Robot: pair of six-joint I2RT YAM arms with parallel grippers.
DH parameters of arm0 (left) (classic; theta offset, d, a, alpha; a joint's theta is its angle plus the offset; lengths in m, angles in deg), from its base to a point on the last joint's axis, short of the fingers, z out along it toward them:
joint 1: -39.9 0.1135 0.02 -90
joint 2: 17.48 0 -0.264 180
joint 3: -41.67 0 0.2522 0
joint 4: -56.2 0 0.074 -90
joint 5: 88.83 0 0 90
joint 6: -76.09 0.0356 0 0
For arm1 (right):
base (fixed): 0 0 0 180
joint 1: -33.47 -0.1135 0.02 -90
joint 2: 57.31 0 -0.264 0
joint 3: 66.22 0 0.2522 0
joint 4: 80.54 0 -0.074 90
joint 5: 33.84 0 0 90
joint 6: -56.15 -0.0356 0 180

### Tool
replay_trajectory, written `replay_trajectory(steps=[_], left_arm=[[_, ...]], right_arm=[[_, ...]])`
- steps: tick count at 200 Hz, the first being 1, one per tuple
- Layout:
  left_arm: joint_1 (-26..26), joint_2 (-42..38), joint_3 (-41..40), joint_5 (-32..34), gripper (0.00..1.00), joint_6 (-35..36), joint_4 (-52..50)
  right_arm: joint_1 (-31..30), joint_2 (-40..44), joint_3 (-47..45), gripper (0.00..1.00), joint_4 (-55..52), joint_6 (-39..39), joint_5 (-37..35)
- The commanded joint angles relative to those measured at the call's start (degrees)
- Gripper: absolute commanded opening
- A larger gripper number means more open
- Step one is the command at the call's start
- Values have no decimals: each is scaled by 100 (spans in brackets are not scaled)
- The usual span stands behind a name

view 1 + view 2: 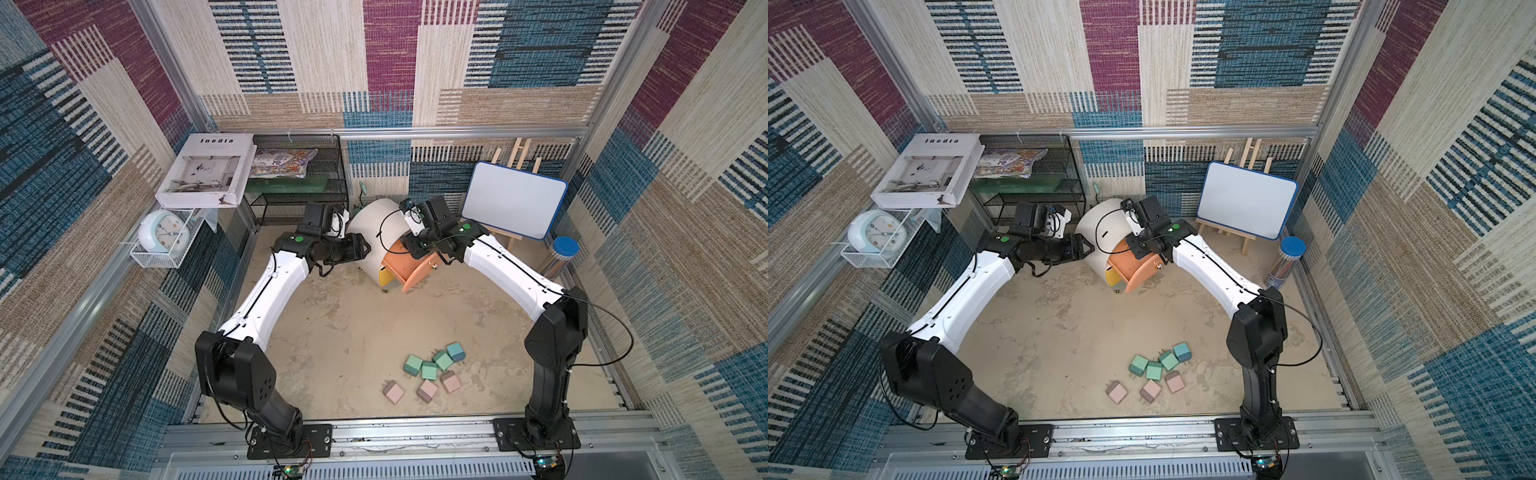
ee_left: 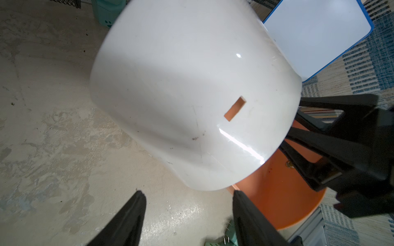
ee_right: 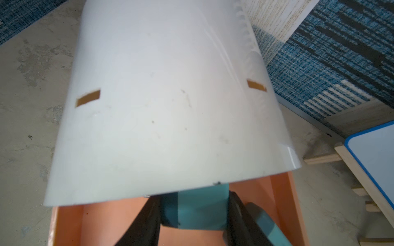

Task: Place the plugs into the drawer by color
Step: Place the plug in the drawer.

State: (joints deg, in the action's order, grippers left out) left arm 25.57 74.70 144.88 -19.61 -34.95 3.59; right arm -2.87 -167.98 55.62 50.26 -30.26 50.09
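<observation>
**Sorting under way:** The left gripper hangs beside the flank of the white barrel cabinet. Its black fingers are spread part-way with nothing between them, and whether they touch the shell cannot be told. The cabinet stands at the back of the sandy tabletop, its top peach drawer pulled out toward the front.

Over that drawer the right gripper is clamped on a light blue plug. Its pads lie flat against two opposite faces, and the cube sits just under the cabinet's lip. A second blue plug appears to lie in the drawer already, just beside the held one.

Well apart, near the front rail, the rest wait in a loose cluster. Three mint green plugs lie close together, with a third blue plug at their far end. Three dusty pink plugs lie just in front.

The plugs look light, hard and smooth-sided, so they should bear a firm squeeze but could twist if pinched at an edge. The safest hold is likely across two flat faces, clear of the metal prongs, which may snag the drawer wall on release.
</observation>
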Motion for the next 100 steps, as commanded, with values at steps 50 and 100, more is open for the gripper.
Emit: replay_trajectory(steps=[50, 100], left_arm=[[-26, -73, -25, -8, 69, -8, 62], [-42, -68, -36, 6, 69, -1, 69]], right_arm=[[16, -104, -75, 43, 507, 42, 123], [39, -171, -93, 47, 601, 62, 130]])
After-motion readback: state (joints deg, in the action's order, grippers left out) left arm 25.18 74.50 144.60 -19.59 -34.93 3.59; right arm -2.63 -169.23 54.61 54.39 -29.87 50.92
